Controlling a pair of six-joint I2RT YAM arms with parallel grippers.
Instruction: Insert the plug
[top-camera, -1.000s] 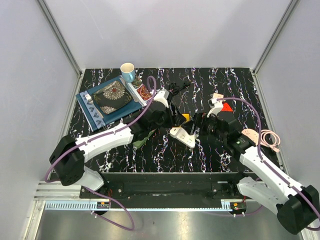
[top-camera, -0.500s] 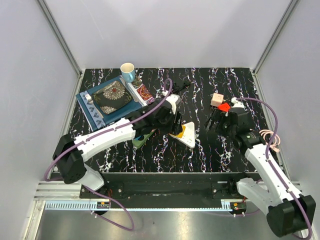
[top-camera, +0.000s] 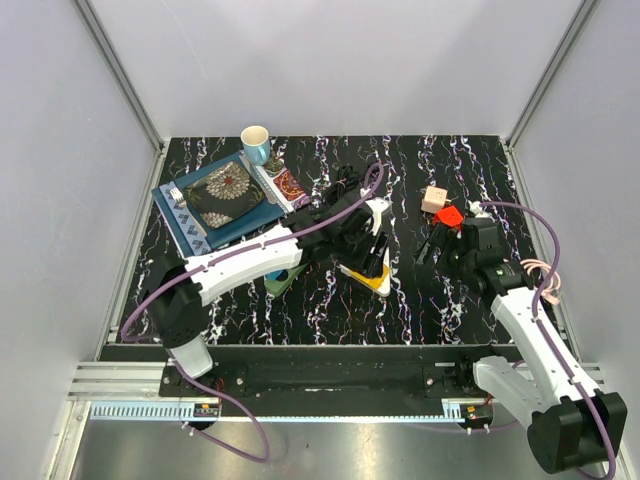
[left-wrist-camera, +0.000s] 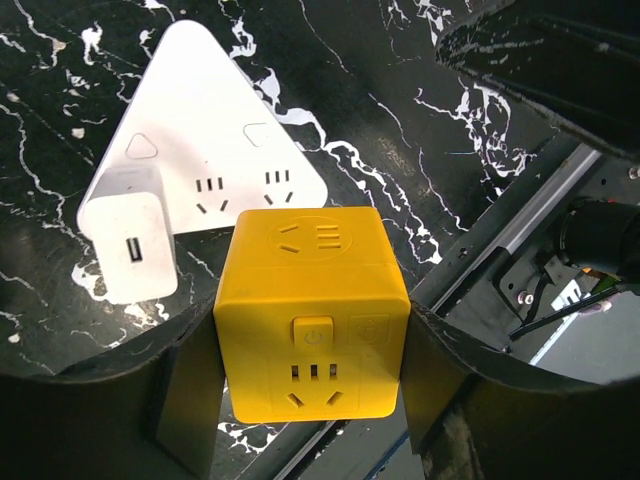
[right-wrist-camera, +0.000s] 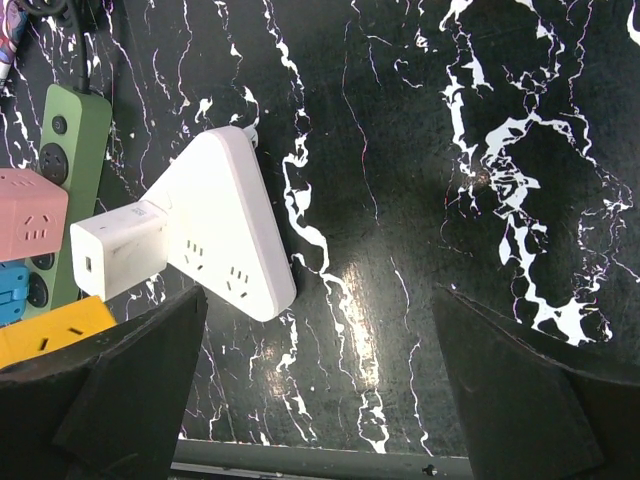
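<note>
The left wrist view alone shows the grip. The left gripper (left-wrist-camera: 311, 385) is clamped on the yellow cube adapter (left-wrist-camera: 312, 300), with 1 finger on each side face. The cube hangs at 1 corner of the white triangular strip (left-wrist-camera: 215, 110); whether they touch I cannot tell. A white charger (left-wrist-camera: 128, 245) stands on another corner of that strip.

The right wrist view shows the right gripper (right-wrist-camera: 320, 385) spread wide with nothing in it, well apart from the strip. It also shows a green power strip (right-wrist-camera: 75, 150) and a pink cube socket (right-wrist-camera: 30, 215) on the strip's far side.

From above, the left arm covers most of the strip, and the charger cannot be made out. A pink block (top-camera: 434, 199), a blue mat (top-camera: 195, 228) and a cup (top-camera: 255, 140) lie farther off on the table (top-camera: 470, 160).

1 second ago the right gripper was against the strip. It has since drawn away and widened, and the left arm has reached farther across.
</note>
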